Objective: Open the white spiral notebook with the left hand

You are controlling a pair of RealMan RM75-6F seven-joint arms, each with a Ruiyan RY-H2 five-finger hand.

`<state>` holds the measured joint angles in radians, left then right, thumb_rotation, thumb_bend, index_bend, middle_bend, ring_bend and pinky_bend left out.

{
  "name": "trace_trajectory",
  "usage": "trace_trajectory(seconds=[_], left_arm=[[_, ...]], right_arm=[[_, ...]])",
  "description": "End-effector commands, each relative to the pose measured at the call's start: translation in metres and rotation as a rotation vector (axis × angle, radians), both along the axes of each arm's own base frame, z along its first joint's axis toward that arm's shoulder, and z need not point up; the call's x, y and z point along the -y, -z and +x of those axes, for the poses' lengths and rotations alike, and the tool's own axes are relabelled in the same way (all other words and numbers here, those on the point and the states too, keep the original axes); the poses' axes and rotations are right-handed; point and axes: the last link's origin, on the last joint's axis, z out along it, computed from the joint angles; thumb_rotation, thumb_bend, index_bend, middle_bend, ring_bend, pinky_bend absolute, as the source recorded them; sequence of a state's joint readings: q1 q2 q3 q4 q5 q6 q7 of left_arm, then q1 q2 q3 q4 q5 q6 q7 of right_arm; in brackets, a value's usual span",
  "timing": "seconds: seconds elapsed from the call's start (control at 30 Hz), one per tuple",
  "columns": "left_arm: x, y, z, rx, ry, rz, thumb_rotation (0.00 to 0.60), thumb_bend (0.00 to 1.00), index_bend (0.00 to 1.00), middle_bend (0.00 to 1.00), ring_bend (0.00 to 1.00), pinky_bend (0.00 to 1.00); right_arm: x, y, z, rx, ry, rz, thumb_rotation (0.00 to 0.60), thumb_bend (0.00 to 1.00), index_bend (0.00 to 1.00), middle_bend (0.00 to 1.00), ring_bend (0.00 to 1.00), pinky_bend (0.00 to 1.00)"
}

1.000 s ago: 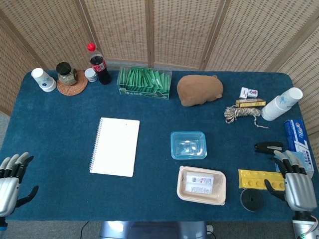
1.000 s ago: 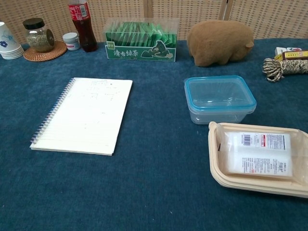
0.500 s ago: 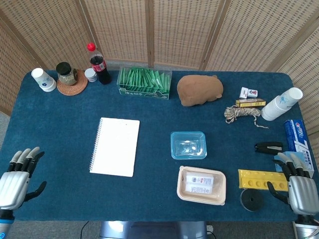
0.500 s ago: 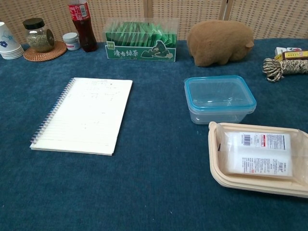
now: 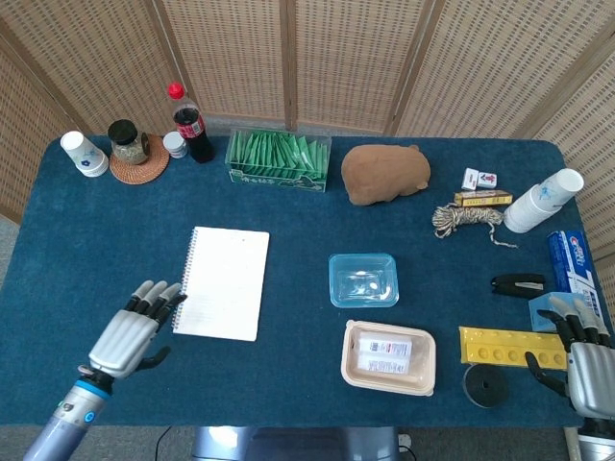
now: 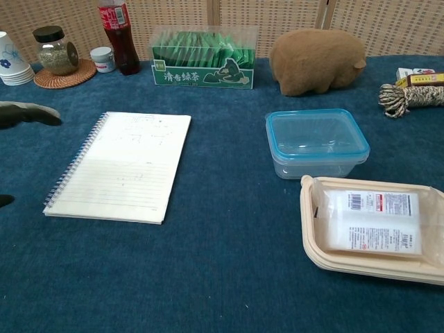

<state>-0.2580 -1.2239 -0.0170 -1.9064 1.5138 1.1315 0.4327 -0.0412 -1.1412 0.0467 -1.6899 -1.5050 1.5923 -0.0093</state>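
Movement: The left hand (image 5: 130,331) has travelled in from the table's near-left corner and now hovers just beside the lower spiral edge of the white spiral notebook (image 5: 222,282); the right hand (image 5: 588,363) has slid a little further toward the near-right corner.
Left hand: fingers extended and slightly apart, thumb out to the side, holding nothing.
Right hand: fingers loosely apart, empty, parked near the yellow tray (image 5: 502,348).
Notebook: lies flat with a lined, written page facing up on the blue table (image 5: 96,230), left of centre, coil binding along its left side, free edge facing the clear blue-rimmed container (image 5: 363,279).
Step in hand: the approach; no contact yet.
Doing it well: the page probably hinges on the coil, so the fingertips should likely cross to the right-hand free edge, catch only the top sheet, and sweep it leftward over the binding without dragging the whole pad.
Hard to make out: in the chest view only a dark blurred finger shape shows at the left border; whether the fingertips brush the coil cannot be told.
Cut off: the right hand's wrist runs out of the head view.
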Motion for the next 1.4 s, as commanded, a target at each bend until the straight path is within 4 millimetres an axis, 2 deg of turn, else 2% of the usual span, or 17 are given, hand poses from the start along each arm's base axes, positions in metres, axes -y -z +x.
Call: trace_trajectory(seconds=[0.03,0.53,0.93,1.4], left_arm=[[-0.009,0.022,0.013,-0.001,0.046,-0.052,0.600,0.28,0.19,0.05,0.00,0.00],[-0.032,0.081,0.044,-0.012,0.091,-0.109,0.600,0.28,0.19,0.05,0.00,0.00],[-0.035,0.104,0.055,-0.039,0.093,-0.140,0.600,0.28,0.20,0.05,0.00,0.00],[-0.039,0.119,0.060,-0.064,0.090,-0.120,0.600,0.28,0.20,0.05,0.00,0.00]], right_arm=[[-0.001,0.000,-0.001,0.001,0.004,0.001,0.600,0.31,0.26,0.18,0.07,0.12],[-0.009,-0.009,-0.007,-0.006,0.026,-0.023,0.600,0.31,0.26,0.18,0.07,0.12],[-0.018,-0.019,-0.016,-0.003,0.049,-0.056,0.600,0.31,0.25,0.18,0.07,0.12],[-0.026,-0.026,-0.023,0.003,0.066,-0.090,0.600,0.31,0.25,0.18,0.07,0.12]])
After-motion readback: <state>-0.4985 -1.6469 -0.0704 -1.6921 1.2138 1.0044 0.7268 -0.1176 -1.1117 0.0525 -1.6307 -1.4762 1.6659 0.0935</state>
